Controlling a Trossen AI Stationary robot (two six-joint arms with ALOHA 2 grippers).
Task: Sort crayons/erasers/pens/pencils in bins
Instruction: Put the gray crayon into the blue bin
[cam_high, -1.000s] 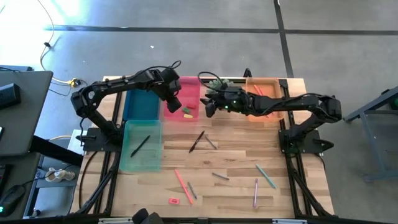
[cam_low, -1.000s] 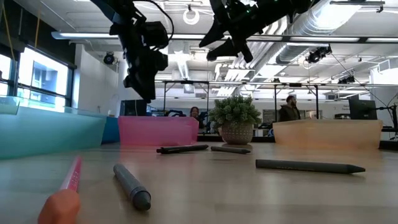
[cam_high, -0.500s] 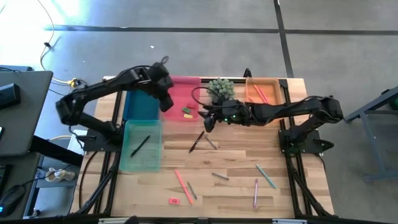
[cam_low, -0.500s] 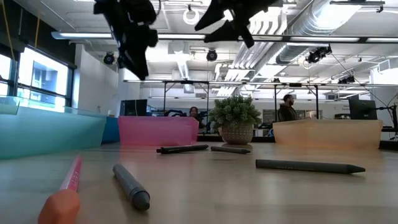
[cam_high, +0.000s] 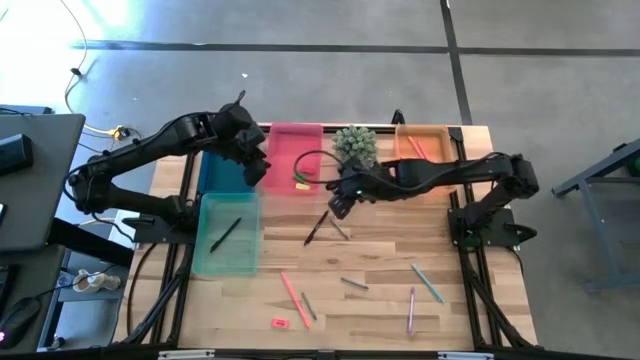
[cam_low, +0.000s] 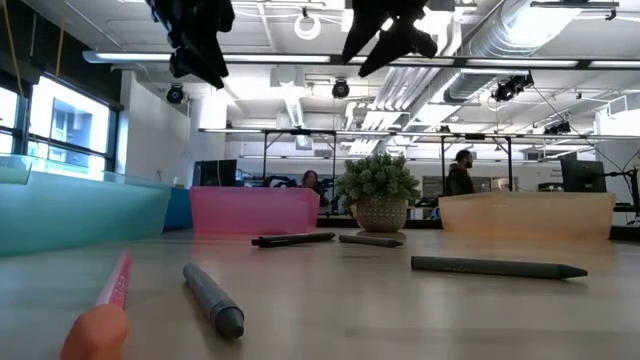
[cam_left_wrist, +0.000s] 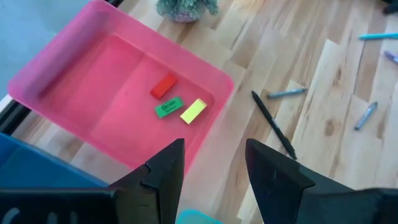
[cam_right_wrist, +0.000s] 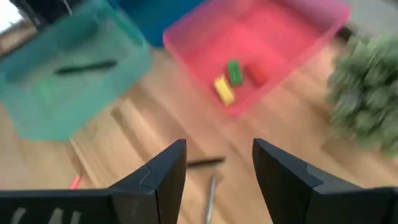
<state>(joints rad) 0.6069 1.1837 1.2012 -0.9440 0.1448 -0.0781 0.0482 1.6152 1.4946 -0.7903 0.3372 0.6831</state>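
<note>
pink bin (cam_left_wrist: 68, 59) holds red (cam_left_wrist: 164, 86), green (cam_left_wrist: 168, 107), seemingly yellow (cam_left_wrist: 193, 111) erasers.

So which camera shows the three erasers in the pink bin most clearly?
The left wrist view: the red, green and yellow erasers lie sharp inside the pink bin. The right wrist view shows them blurred, the high view only as tiny specks, and the low view only the bin's wall.

Hidden, cropped and blurred parts

From above, the left gripper (cam_high: 252, 165) covered part of the blue bin (cam_high: 222, 170), and my right arm crossed the plant (cam_high: 354, 143). In the low view both grippers were cut off by the upper edge, and the near eraser (cam_low: 93, 334) ran off the lower edge, blurred. The right wrist view smeared the plant and the pink bin (cam_right_wrist: 261, 38). I couldn't tell pens from crayons among the small sticks (cam_high: 354, 283).
</note>
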